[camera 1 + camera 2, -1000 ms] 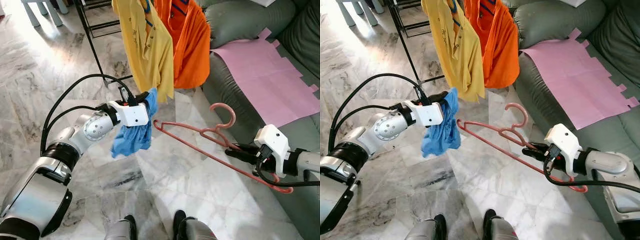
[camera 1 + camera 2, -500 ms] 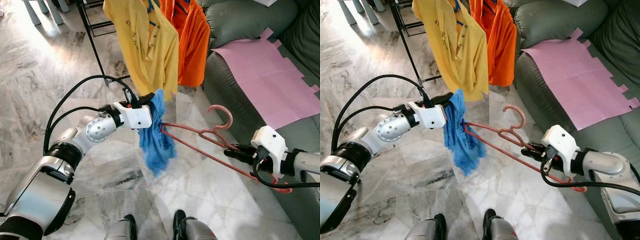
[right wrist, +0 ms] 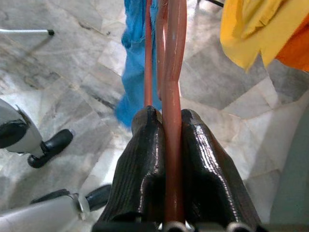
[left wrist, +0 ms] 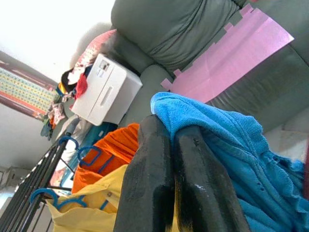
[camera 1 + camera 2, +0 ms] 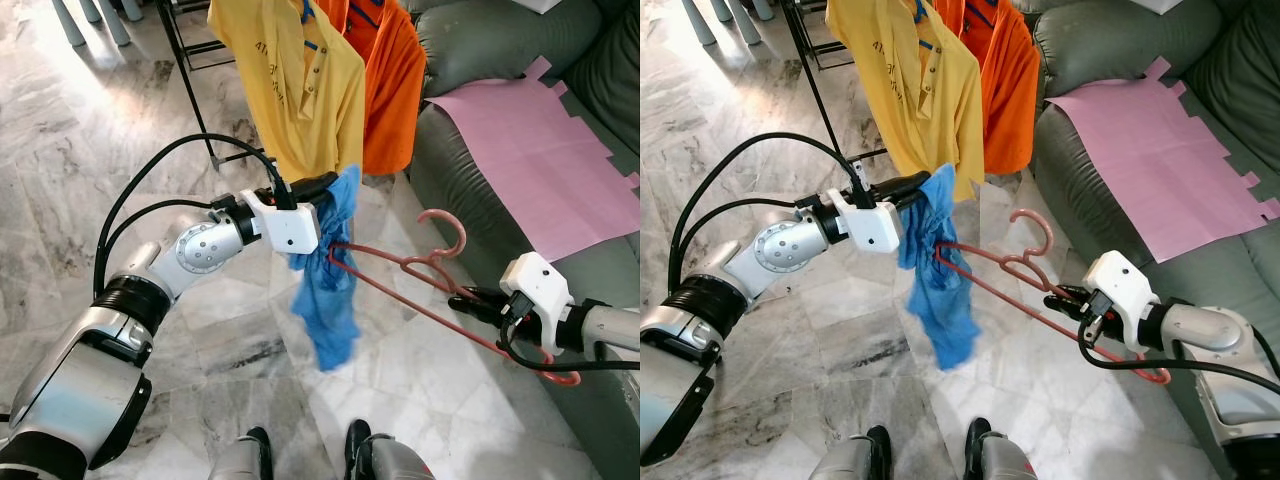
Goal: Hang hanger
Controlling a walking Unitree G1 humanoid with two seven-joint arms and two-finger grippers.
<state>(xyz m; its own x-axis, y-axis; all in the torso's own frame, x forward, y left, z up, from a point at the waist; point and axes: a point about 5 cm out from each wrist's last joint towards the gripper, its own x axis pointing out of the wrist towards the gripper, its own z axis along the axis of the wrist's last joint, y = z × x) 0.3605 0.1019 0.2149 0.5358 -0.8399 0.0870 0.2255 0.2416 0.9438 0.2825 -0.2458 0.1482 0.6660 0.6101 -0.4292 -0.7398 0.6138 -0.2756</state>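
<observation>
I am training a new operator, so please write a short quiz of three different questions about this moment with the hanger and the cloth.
1. True or false: the right gripper is shut on the pink hanger.
2. What does the left gripper hold? A) the yellow shirt B) the blue cloth C) nothing
3. Fill in: the pink sheet lies on the grey ____.

Key
1. True: its fingers clamp the hanger's wire.
2. B: the cloth hangs from its shut fingers, at the hanger's far end.
3. sofa.
</observation>
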